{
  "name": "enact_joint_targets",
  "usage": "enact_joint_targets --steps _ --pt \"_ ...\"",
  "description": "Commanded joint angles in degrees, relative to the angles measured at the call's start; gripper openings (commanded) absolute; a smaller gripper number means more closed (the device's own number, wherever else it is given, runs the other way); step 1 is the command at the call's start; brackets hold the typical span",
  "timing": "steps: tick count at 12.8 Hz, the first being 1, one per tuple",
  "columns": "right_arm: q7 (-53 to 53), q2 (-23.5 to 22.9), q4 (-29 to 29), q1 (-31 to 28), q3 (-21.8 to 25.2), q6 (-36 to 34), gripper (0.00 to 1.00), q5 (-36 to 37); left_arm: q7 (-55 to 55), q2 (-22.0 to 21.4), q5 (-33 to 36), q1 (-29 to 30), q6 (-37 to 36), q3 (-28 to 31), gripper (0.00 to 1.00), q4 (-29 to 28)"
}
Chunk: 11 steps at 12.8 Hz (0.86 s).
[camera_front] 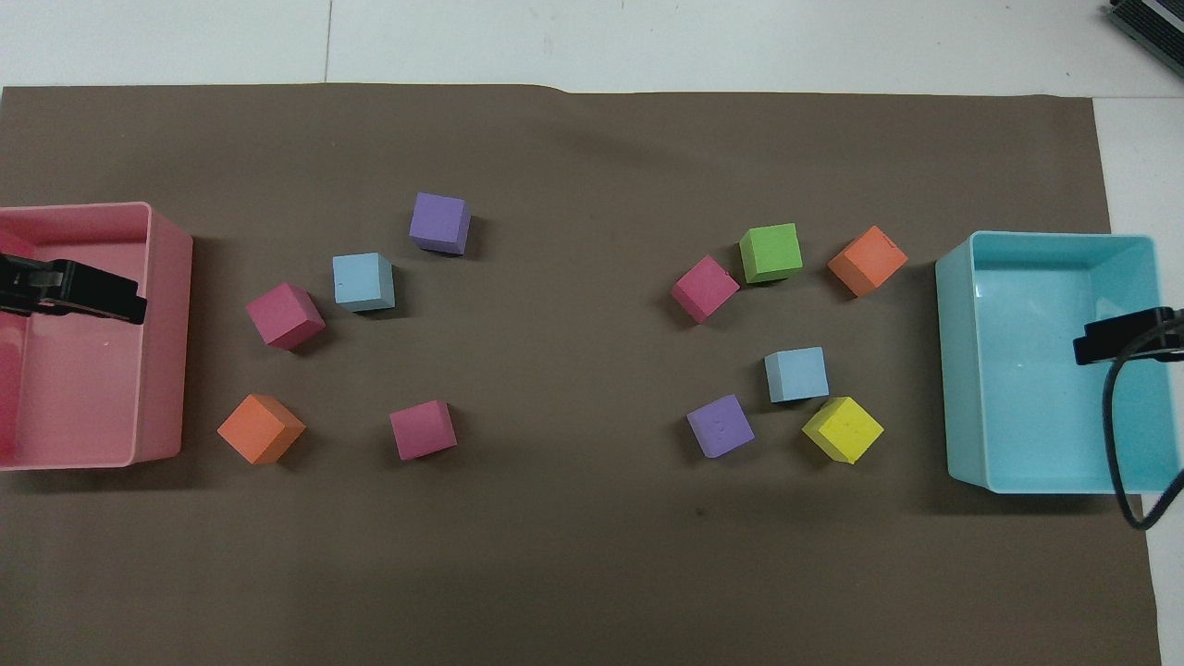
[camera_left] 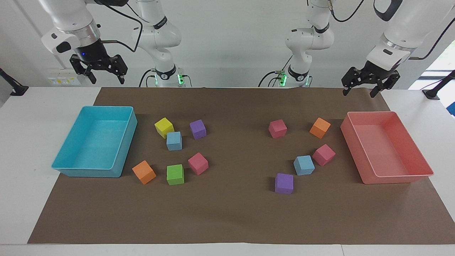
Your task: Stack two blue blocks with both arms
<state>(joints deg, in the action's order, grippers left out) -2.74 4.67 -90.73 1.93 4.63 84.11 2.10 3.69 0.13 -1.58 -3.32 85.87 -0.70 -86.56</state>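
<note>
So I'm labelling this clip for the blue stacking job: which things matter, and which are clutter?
In the job:
- blue block beside the yellow block
- blue block beside the pink tray
- left end effector, open
- right end effector, open

Lying about:
- cyan tray, pink tray
- other coloured blocks

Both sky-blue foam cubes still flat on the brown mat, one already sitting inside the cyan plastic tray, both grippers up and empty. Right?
Not quite: neither sky-blue foam cube is in the cyan plastic tray, which holds nothing. The overhead view shows one cube on the brown mat beside a yellow foam cube, the other toward the left arm's end. Left gripper and right gripper are raised, empty.
</note>
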Motion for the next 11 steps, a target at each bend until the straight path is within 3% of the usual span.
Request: enact_joint_targets --steps 1,11 --pt "0.80 -0.01 0.02 -0.87 -0.85 -0.61 1.00 0.01 0.26 -0.31 -0.27 0.95 -0.88 -0.44 1.00 0.61" --pt "0.45 -0.01 0.38 -0.43 -1.29 -2.45 1.00 0.00 0.18 -0.31 -0.27 0.86 -0.88 -0.44 1.00 0.61"
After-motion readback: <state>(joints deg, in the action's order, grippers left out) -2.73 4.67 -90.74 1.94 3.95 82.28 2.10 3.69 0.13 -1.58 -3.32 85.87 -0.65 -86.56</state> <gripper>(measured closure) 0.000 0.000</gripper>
